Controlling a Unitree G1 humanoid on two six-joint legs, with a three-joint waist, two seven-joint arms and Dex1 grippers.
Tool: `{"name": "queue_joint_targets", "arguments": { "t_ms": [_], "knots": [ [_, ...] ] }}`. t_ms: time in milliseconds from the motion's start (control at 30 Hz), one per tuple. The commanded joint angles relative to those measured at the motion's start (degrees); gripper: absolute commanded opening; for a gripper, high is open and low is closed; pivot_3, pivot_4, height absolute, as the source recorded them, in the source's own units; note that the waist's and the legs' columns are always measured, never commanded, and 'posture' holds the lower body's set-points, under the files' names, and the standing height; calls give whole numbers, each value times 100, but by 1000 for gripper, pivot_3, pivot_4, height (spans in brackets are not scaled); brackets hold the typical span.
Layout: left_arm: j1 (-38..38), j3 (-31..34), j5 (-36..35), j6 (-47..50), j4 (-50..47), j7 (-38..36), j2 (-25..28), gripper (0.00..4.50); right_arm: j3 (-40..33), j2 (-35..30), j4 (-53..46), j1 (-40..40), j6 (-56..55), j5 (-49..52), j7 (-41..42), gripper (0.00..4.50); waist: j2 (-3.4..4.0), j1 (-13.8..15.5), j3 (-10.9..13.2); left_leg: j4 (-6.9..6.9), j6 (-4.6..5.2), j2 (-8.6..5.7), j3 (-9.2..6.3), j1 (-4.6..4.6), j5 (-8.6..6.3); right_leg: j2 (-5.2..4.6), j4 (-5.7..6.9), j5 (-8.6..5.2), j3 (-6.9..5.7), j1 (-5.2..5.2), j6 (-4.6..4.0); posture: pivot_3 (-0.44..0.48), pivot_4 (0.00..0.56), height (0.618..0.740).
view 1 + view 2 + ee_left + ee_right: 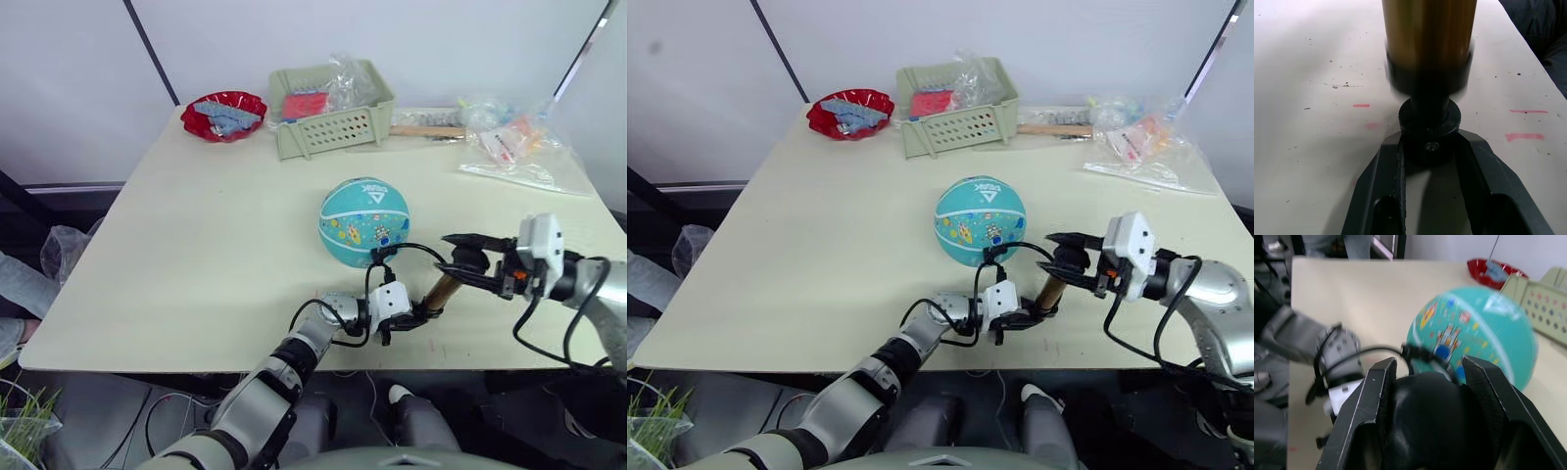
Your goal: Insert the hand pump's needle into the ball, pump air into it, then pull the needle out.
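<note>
Near the front edge of the table (196, 255), the hand pump (443, 291) lies slanted between the two arms, just in front of the ball (364, 222). The left tool (409, 318) is clamped on the pump's black lower end cap — the left wrist view shows both fingers pressed against it. The right tool (468, 257) is closed around the black handle at the other end. A thin black hose (407, 250) loops from the pump up to the ball's near side; whether the needle sits in the valve is too small to tell.

Judging the risks: the ball rests free on a smooth top, so a sideways tug through the hose could roll it away and bend or pull out the needle. An off-axis pump stroke could also twist the cap out of the left tool's hold, and the pump is close enough to the edge to fall.

Pale cream and lightly speckled, the table carries faint red marks. Well behind the ball stand a red bowl (223, 115), a green basket (333, 110) and plastic bags (509, 142) — white walls beyond.
</note>
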Motion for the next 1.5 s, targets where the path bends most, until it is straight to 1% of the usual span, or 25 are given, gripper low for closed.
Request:
{"name": "queue_joint_targets", "arguments": {
  "t_ms": [33,167,300,400,567,633,767,933,1033,1133,1167,1233,1267,1367,1500],
  "knots": [
    [332,-124,307,350,428,-16,256,1049,-196,-135,126,-12,46,-28,58,1672,4,1,2,0,0,-1,1,-3,0,0,0,0,3,0,0,0,150,740],
    [300,-125,314,343,462,-21,252,1049,-566,-427,-127,-172,444,526,224,1672,9,10,13,0,1,-2,-1,-9,0,-1,0,0,0,-2,-1,0,150,740],
    [276,-127,314,326,485,-24,248,1049,-1188,-834,-496,-479,1157,1442,278,1672,34,26,49,1,1,-6,-2,-20,0,-6,-1,1,-1,-9,-3,0,150,740],
    [273,-127,311,321,491,-31,248,1049,-1409,-989,-576,-596,1439,1728,261,1672,27,28,62,1,1,-7,-5,-27,0,-7,-1,1,-4,-15,-5,0,150,740],
    [255,-126,304,300,544,-40,225,1049,-2199,-1677,-510,-1294,2191,2673,383,1672,35,26,76,2,2,-8,-3,-35,0,-12,-2,2,-4,-21,-4,0,150,740],
    [246,-129,314,288,569,-33,216,1049,-2324,-1847,-503,-1510,2444,2953,334,1672,49,26,87,4,2,-8,0,-36,0,-13,-2,2,-2,-23,-3,0,150,740],
    [245,-125,319,278,587,-27,213,1049,-2304,-1915,-546,-1563,2643,3003,319,1672,45,32,90,2,2,-5,-4,-37,1,-14,-2,2,-6,-25,-4,0,150,740],
    [259,-129,318,285,579,-19,198,1049,-2151,-1766,-598,-1477,2653,2911,249,1672,50,23,88,3,2,-5,7,-33,1,-15,-1,2,5,-25,-1,0,150,740],
    [277,-148,333,284,556,-8,178,1049,-1172,-1442,-686,-710,1994,1782,424,1672,26,24,53,0,2,-1,3,-28,0,-13,-1,1,1,-22,-3,0,150,740],
    [285,-147,346,292,535,5,170,1049,-540,-1094,-531,-410,1335,962,341,1672,16,8,22,-6,1,-1,7,-11,0,-8,-2,0,4,-8,-2,0,150,740],
    [290,-144,350,296,528,11,164,1049,-398,-997,-466,-358,1154,736,292,1672,6,4,10,-5,1,0,8,-6,0,-7,-1,0,5,-3,0,0,150,740],
    [299,-138,359,306,515,23,158,1049,-201,-689,-404,-189,982,666,276,1672,0,0,2,-4,-5,2,7,5,-4,-5,-1,0,5,9,1,0,150,740],
    [300,-136,360,311,510,27,154,1049,-103,-645,-356,-123,832,527,320,1672,-11,1,-8,-4,-5,1,6,6,-4,-5,-1,0,5,9,2,0,150,740],
    [306,-123,358,333,488,38,149,1049,175,-376,-130,-58,406,71,231,1672,-4,0,-16,-4,-5,2,4,10,-3,-2,-1,0,3,10,1,0,150,740],
    [308,-113,361,348,468,37,148,1049,347,-200,95,-19,148,-234,187,1672,0,1,-28,-5,0,2,2,11,0,0,-1,-1,2,9,0,0,150,740]
  ]
}}
